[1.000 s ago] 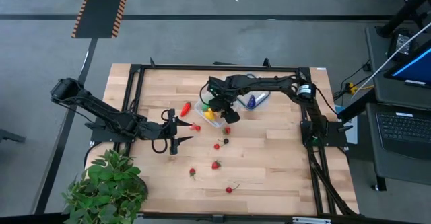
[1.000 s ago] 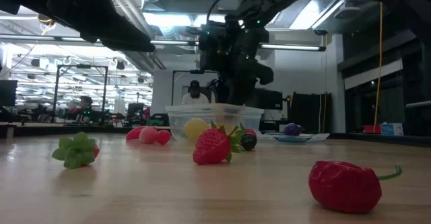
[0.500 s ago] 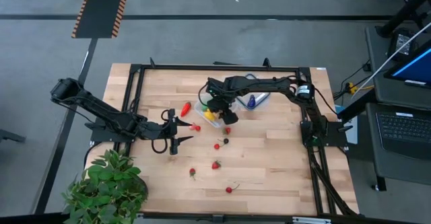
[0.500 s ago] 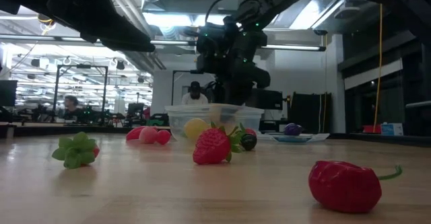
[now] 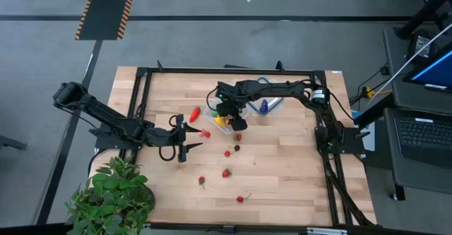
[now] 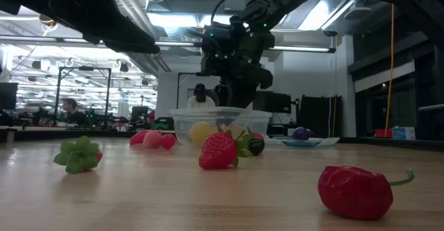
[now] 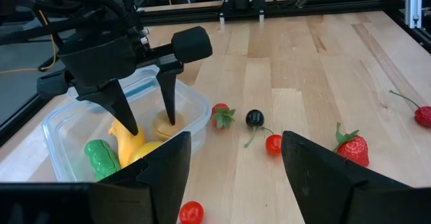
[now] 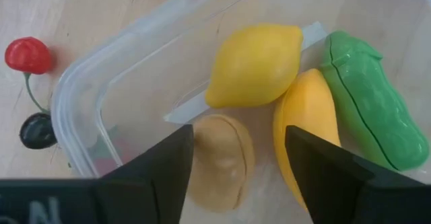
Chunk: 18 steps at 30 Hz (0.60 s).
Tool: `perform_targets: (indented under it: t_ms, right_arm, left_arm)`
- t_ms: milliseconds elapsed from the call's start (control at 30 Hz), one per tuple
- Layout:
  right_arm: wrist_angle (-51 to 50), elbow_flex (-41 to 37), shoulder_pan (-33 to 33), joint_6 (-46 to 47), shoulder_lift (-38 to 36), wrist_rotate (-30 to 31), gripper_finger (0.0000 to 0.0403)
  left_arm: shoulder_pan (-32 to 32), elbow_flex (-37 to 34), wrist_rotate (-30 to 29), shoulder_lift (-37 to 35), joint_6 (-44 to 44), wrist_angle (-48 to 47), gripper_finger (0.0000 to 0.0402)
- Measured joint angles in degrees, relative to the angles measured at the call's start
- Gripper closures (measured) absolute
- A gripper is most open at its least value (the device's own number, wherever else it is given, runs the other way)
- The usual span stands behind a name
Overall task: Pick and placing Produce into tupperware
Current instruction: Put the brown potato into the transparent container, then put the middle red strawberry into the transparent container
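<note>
The clear tupperware (image 5: 220,117) stands on the table near its far middle. On its floor lie a yellow lemon (image 8: 254,64), a yellow-orange piece (image 8: 306,126), a green piece (image 8: 370,103) and a tan piece (image 8: 219,158). My right gripper (image 7: 145,113) points down into the tub, open, one finger on each side of the tan piece. My left gripper (image 5: 185,142) hovers open over the table's left part with nothing between its fingers. More produce lies loose on the wood: a red pepper (image 5: 195,113), a strawberry (image 5: 227,172), a cherry (image 5: 240,198). My right gripper comes into the tub from above, slanting. Its fingers (image 7: 170,96) stand beside the tan piece (image 7: 163,124), which rests on the tub's floor. I cannot tell whether a finger touches it.
A flat clear lid (image 5: 267,106) with a blue-purple piece on it lies right of the tub. A leafy potted plant (image 5: 113,196) stands at the near left corner. A black frame (image 5: 141,80) rims the table. Bare wood lies toward the near right.
My right gripper has turned a little about its own pointing line while staying over the tub. The produce in the tub and on the table lies where it was.
</note>
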Motion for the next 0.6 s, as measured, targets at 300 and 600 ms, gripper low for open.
perform_targets:
  t_ms: [300, 600]
  right_arm:
    - [-2.1, 1.79, -0.19, -0.13, -1.49, 0.49, 0.0276]
    - [-8.01, 10.77, -0.63, 1.55, -1.75, 0.53, 0.0393]
  left_arm:
    - [0.0, 0.0, -0.01, 0.0, 0.0, 0.01, 0.0176]
    - [0.0, -0.02, 0.0, 0.0, 0.0, 0.04, 0.0176]
